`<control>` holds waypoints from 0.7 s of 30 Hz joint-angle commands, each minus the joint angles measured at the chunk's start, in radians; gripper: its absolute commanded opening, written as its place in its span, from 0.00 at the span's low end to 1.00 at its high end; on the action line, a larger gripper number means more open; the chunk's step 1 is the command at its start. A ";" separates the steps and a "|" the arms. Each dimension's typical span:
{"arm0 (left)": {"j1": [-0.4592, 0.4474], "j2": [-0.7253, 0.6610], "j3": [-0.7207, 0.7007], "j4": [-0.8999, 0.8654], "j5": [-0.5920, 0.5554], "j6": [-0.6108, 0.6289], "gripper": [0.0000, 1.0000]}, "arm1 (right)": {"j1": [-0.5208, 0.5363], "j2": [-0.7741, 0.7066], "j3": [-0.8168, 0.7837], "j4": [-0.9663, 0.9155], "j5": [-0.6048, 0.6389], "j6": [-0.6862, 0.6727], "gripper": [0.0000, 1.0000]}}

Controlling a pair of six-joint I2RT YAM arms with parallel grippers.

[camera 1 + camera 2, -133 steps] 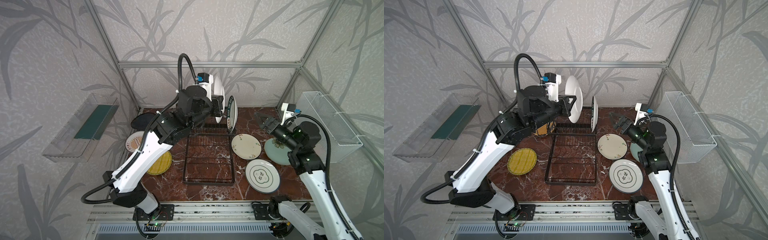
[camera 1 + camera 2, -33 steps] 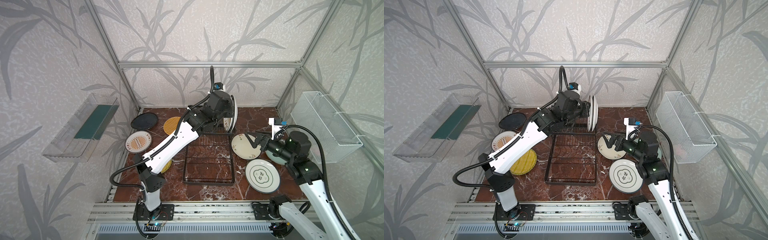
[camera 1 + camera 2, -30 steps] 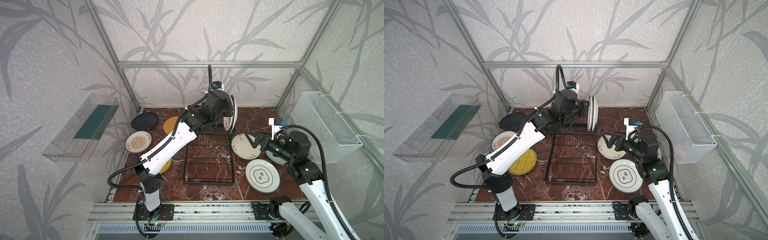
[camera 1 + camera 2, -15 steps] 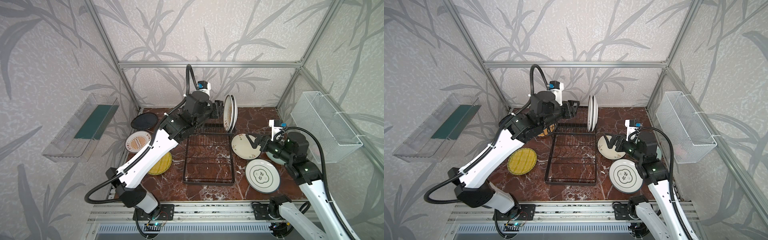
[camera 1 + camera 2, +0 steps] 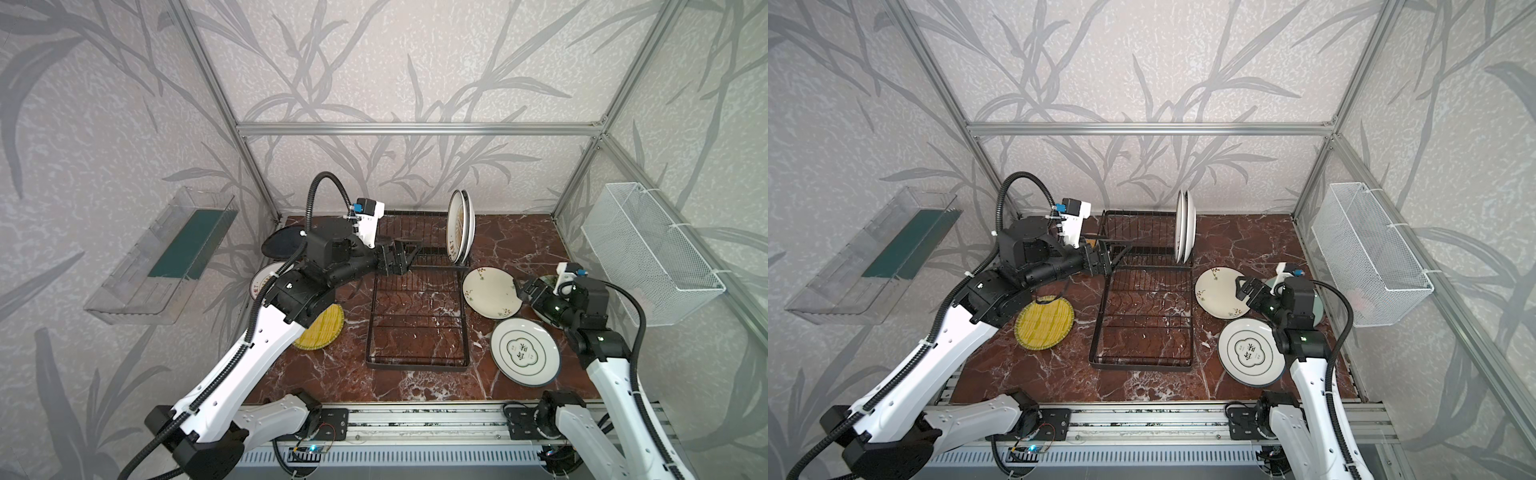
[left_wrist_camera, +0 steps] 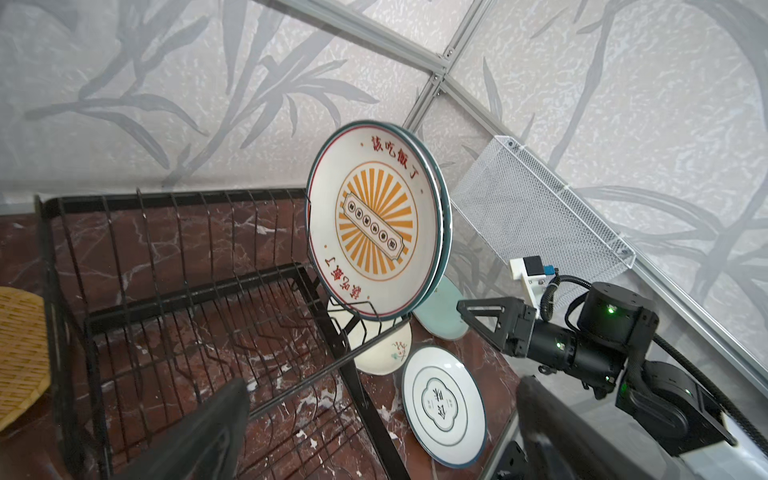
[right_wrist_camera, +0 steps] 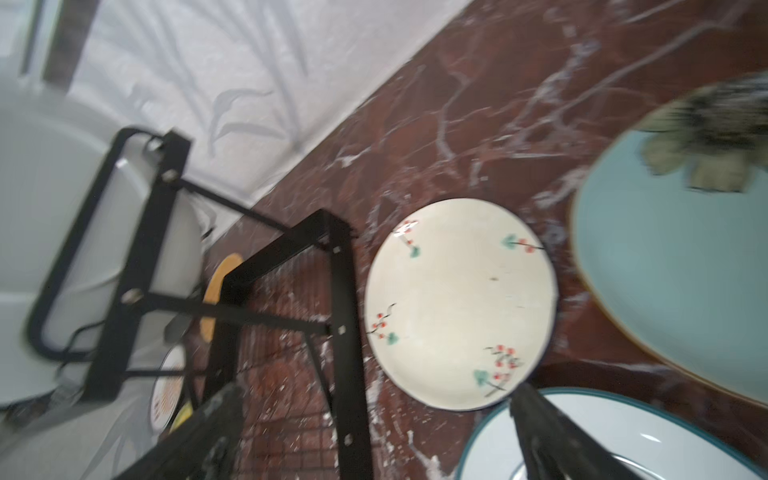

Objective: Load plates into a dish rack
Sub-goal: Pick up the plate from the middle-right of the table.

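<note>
Nine plates (image 5: 492, 291) — two upright, seven flat — and one dish rack (image 5: 415, 365).

Both arms share one build: white shells on the long links and black, rounded joint housings. In both top views the left arm (image 5: 266, 345) shows rows of small dark holes along its white link. A ribbed black hose (image 5: 328, 183) is fastened to it with white ties. A white camera mount (image 5: 368, 216) with a blue plug sits at 1 o'clock of the black wrist block. The right arm (image 5: 1312, 374) has small green lights on its joints. The left gripper (image 5: 405, 259) and right gripper (image 5: 1238, 289) are black with triangular frame fingers.
</note>
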 commanded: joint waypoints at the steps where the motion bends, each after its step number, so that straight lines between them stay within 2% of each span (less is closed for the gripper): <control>1: 0.042 -0.021 -0.056 0.045 0.178 -0.045 0.99 | -0.151 -0.005 -0.077 0.062 -0.017 0.099 1.00; 4: 0.075 -0.024 -0.106 0.099 0.270 -0.089 0.99 | -0.230 0.049 -0.108 0.097 -0.006 0.104 0.99; 7: 0.103 -0.036 -0.145 0.129 0.306 -0.113 0.99 | -0.311 0.063 -0.152 0.141 0.017 0.135 0.98; 11: 0.109 -0.069 -0.171 0.109 0.289 -0.074 0.99 | -0.394 0.067 -0.214 0.173 0.066 0.178 0.98; 15: 0.109 -0.089 -0.186 0.104 0.279 -0.061 0.99 | -0.464 0.104 -0.288 0.277 0.045 0.215 0.97; 21: 0.109 -0.105 -0.201 0.090 0.274 -0.040 0.99 | -0.512 0.189 -0.282 0.310 0.032 0.212 0.96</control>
